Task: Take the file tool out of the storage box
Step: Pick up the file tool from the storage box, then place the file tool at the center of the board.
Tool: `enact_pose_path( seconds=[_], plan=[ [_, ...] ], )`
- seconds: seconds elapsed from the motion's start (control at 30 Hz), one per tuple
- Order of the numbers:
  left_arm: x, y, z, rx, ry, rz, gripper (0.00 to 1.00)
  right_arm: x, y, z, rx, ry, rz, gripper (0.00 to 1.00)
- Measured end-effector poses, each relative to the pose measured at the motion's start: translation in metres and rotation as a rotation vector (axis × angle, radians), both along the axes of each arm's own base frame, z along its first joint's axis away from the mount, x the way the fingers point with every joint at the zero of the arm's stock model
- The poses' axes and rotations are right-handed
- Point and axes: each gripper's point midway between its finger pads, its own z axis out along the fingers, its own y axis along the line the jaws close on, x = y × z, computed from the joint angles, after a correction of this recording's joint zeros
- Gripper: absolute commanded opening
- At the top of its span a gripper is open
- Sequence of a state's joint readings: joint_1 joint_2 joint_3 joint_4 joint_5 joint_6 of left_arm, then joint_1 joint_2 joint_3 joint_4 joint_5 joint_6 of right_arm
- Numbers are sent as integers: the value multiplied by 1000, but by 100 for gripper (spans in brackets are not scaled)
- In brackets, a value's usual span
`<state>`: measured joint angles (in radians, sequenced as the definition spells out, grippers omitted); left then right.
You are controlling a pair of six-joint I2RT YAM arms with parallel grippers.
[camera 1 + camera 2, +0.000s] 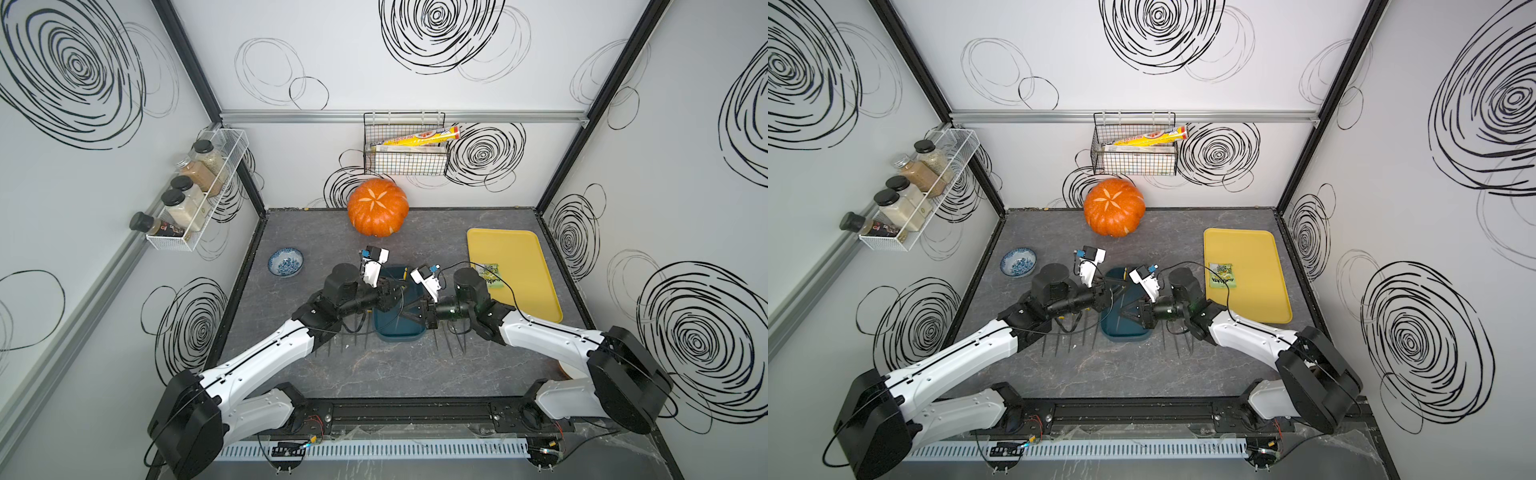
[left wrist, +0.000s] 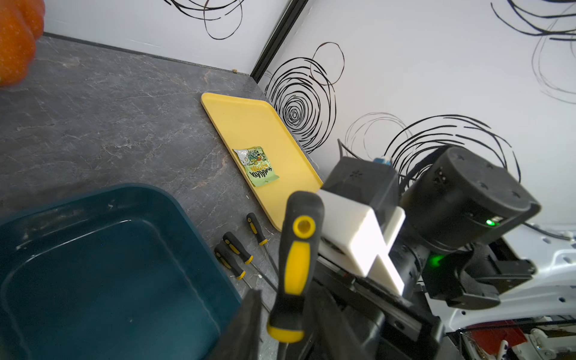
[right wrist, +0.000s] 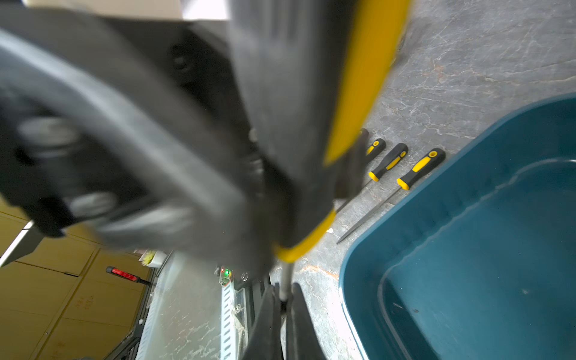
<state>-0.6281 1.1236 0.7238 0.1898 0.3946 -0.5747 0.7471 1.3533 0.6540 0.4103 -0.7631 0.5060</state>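
A grey marbled counter (image 1: 415, 374) is shown in both top views, with the storage box (image 1: 411, 332) set near its middle. Every place below is given from that box. The left arm (image 1: 266, 353) and right arm (image 1: 548, 338) are stretched in from the near edge, and their wrists are held close together above the box.

A yellow tray (image 1: 519, 249) is laid flat to the box's right, apart from it. An orange pumpkin (image 1: 377, 206) is stood well beyond the box, against the back wall. The box itself is dark teal and low-walled, with rounded corners. A blue-patterned bowl (image 1: 271, 259) is placed beyond the box and to its left. A green packet (image 2: 258, 165) is laid on the side of the tray nearest the box.

The file tool (image 2: 296, 265), black and yellow in the handle, is held above the box floor, inside the box's outline as seen from above. Its metal shaft is clenched in the jaws of the right gripper (image 3: 283, 299). Around its handle the jaws of the left gripper (image 2: 283, 311) appear to be released, since a gap is seen beside the handle, though the view there is cramped.

Three loose files (image 2: 238, 247) are laid on the counter just beside the box on its right. A second row of files (image 3: 420, 168) is laid just beside it on its left.
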Motion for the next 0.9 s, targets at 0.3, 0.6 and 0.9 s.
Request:
enact_pose_path(
  seconds=[0.3, 0.6, 0.9],
  plan=[
    [-7, 18, 16, -25, -55, 66, 99, 20, -36, -31, -279, 6, -220, 0],
    [-13, 29, 32, -46, -86, 101, 99, 55, -135, -54, -763, 32, -632, 0],
    [-20, 34, 42, -69, -111, 102, 99, 34, -226, -118, -1237, 258, -708, 0]
  ],
)
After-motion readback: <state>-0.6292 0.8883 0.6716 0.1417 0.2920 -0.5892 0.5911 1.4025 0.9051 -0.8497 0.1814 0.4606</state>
